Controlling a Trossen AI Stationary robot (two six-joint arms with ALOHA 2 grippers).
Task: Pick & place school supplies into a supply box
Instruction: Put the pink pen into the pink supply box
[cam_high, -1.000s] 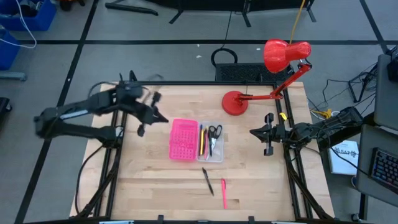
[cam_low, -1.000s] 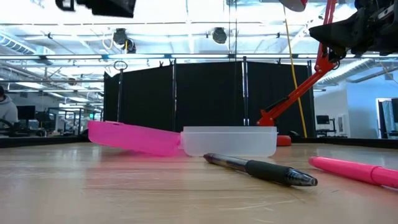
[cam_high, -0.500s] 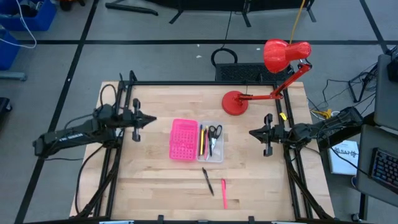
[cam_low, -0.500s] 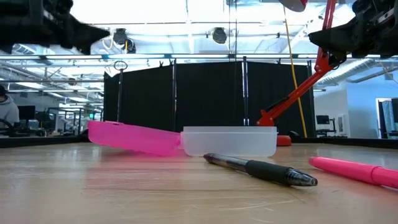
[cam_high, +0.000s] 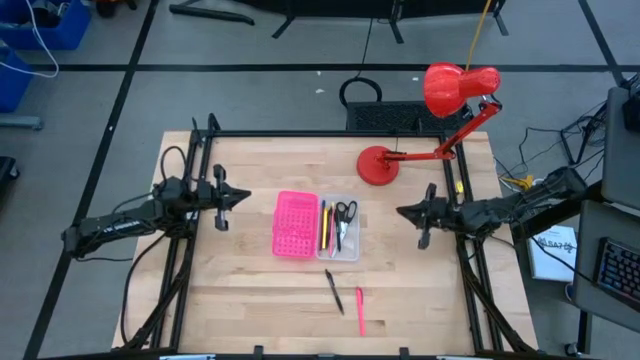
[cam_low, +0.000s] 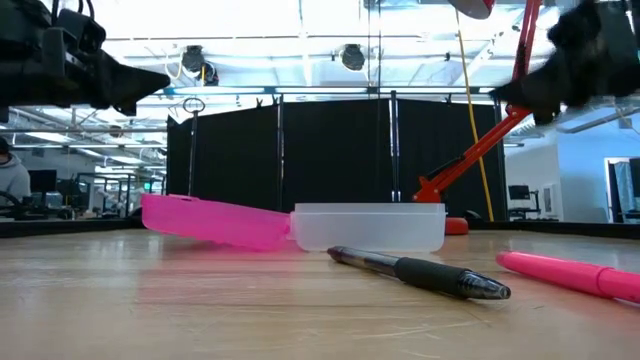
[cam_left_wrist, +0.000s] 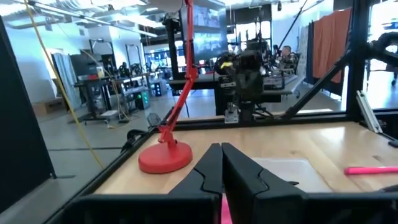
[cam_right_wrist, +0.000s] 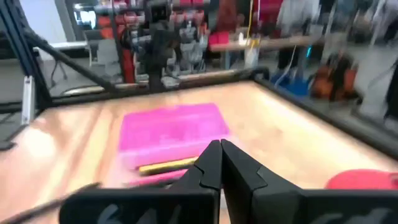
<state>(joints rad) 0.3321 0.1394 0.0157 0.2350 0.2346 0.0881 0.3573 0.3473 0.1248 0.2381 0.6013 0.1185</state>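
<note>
Currently neither arm holds anything. The left gripper (cam_high: 243, 194) hangs at the centre-left of the high view, above the wood and well left of the supply box (cam_high: 316, 226), its fingers pressed together with nothing between them, as the left wrist view shows. The right gripper (cam_high: 402, 211) sits at the centre-right, just right of the box and likewise off the table, its fingers also closed and empty. Both point inward at the box from opposite sides, the left arm all but still, the right arm already moving.

The box lies open and flat in the middle of the table (cam_high: 240, 290). Its hot-pink half (cam_high: 295, 224), patterned with a grid of dots, lies to the left, and its clear tray half (cam_high: 340, 228) to the right. In the tray lie black-handled scissors (cam_high: 345, 213) and a few slim pens, one yellow (cam_high: 323, 223); their exact count is too fine to tell. In the low view the pink half tilts slightly, while the clear half sits level.

Two items remain outside, near each other in the lower centre of the high view, below the box: a black pen (cam_high: 334, 291) and a pink pen (cam_high: 360, 309). So the task looks mostly done, with these two still to go in. A red desk lamp (cam_high: 420, 130) stands at the upper right, clear of the work.
</note>
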